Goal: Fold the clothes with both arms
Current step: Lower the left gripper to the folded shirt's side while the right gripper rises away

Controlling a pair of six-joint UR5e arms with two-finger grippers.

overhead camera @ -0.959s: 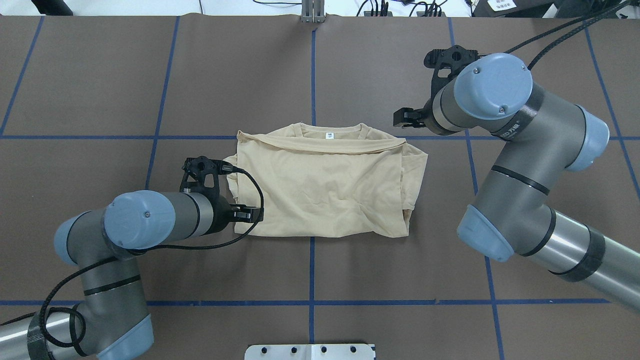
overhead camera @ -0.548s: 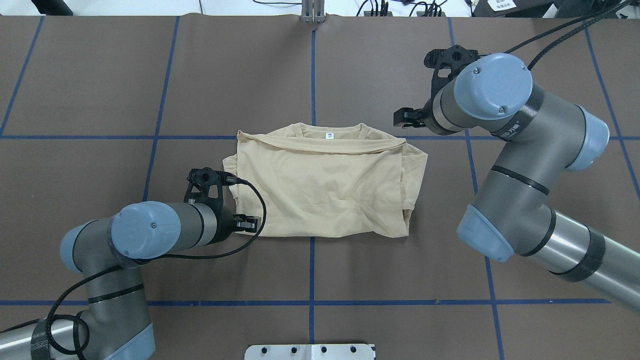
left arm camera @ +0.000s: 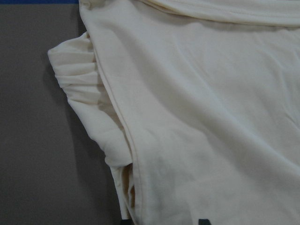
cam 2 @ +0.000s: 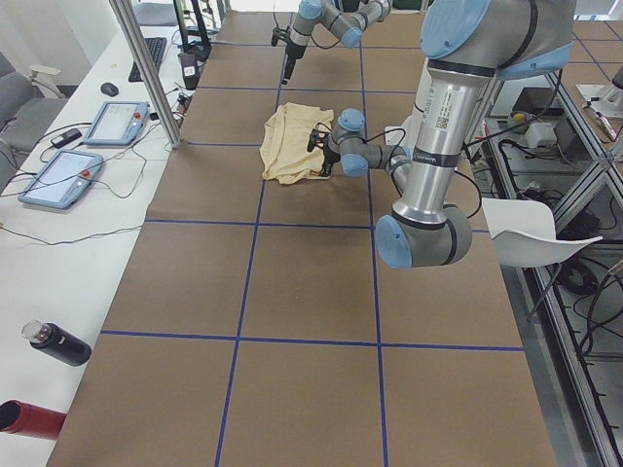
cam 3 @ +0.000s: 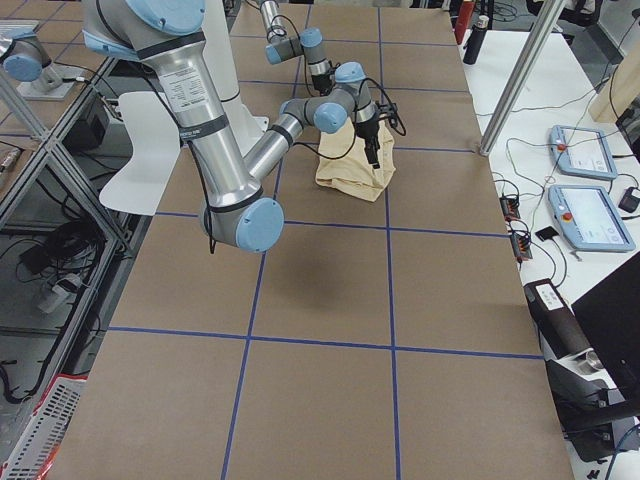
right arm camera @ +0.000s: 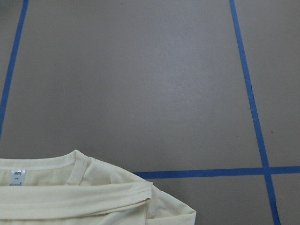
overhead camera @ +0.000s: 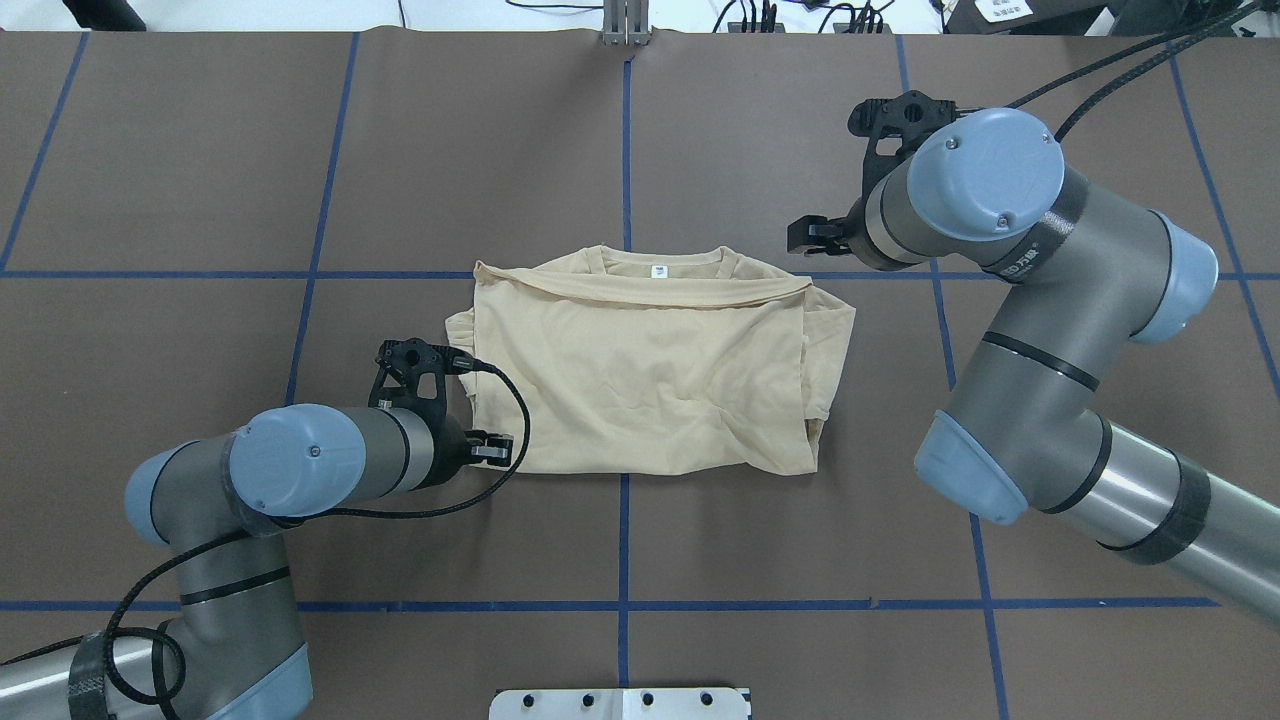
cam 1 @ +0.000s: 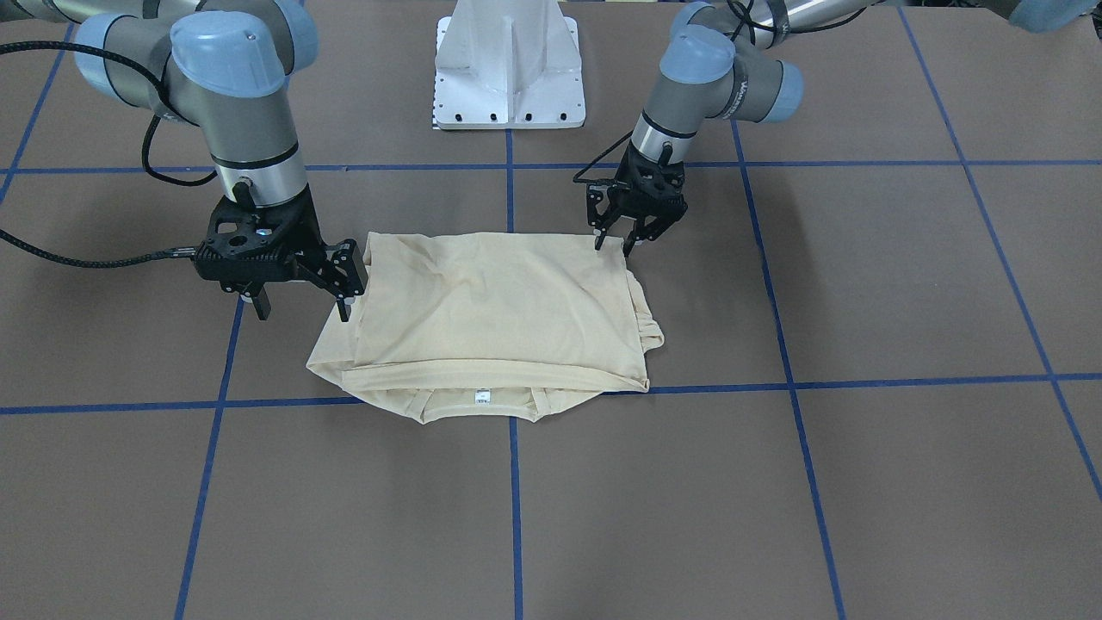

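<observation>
The cream-yellow T-shirt (overhead camera: 640,370) lies folded into a rectangle at the table's middle, sleeves sticking out a little at the sides. Its collar with the white neck label (overhead camera: 658,270) is on the far side and the print is hidden. The shirt also shows in the front view (cam 1: 499,301). My left gripper (cam 1: 613,246) is open and low at the shirt's near left corner, its jaws either side of the hem; it also shows from overhead (overhead camera: 492,447). The left wrist view is filled with the shirt's left edge (left arm camera: 197,117). My right gripper (cam 1: 301,303) is open and empty, raised near the shirt's far right corner (overhead camera: 812,236).
The brown table cover carries a grid of blue tape lines (overhead camera: 624,150). The white base pedestal (cam 1: 508,69) stands at the robot's side. A side bench with tablets (cam 2: 117,122), a metal post (cam 2: 146,68) and a dark bottle (cam 2: 54,342) lies beyond the table's far edge.
My left gripper has moved along the shirt's left edge toward the robot, down to the near left corner. The right arm and the shirt have not moved.
</observation>
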